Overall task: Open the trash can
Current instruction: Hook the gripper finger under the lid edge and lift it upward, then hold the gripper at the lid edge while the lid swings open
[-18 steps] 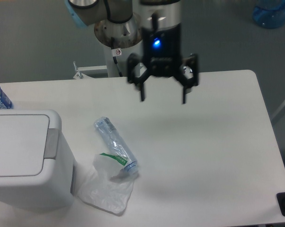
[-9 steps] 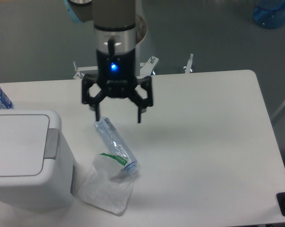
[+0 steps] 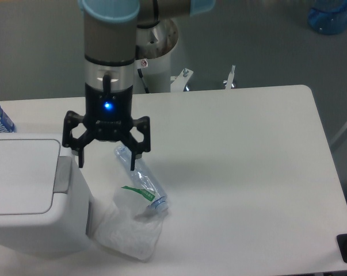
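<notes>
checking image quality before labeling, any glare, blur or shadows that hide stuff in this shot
Fixed camera view: lighting is soft and even; the black two-finger gripper is slightly soft-edged, its blue light blooming. The large white plastic trash can looks washed out, with little contrast against the white table. The crushed clear plastic bottle shows small highlights; shadows are faint.

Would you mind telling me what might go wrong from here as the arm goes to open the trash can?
1. The open pincer hangs right beside the trash can; one finger is near the grey push tab and could catch the lid edge rather than press the tab.
2. The other finger appears to be over the crushed bottle, so a descent here might strike or shove it.
</notes>
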Available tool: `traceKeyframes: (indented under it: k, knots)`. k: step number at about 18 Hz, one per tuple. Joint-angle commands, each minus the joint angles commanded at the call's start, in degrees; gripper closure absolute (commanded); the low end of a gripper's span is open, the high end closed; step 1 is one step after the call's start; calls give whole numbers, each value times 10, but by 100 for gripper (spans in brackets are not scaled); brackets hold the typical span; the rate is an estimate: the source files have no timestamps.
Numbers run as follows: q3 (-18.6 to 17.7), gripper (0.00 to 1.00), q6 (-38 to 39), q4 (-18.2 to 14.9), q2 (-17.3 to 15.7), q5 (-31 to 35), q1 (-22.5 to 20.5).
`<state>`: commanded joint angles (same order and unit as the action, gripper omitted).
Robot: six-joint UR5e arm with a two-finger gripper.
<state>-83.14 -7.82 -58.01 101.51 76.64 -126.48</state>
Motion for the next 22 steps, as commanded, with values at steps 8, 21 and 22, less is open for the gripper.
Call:
traceKeyframes:
  k: [8,21,22]
  knots:
    - [-6,0,1,0,5,-1,12]
    - [-8,0,1,0,14,0,18]
    - [-9,0,0,0,14,0,18]
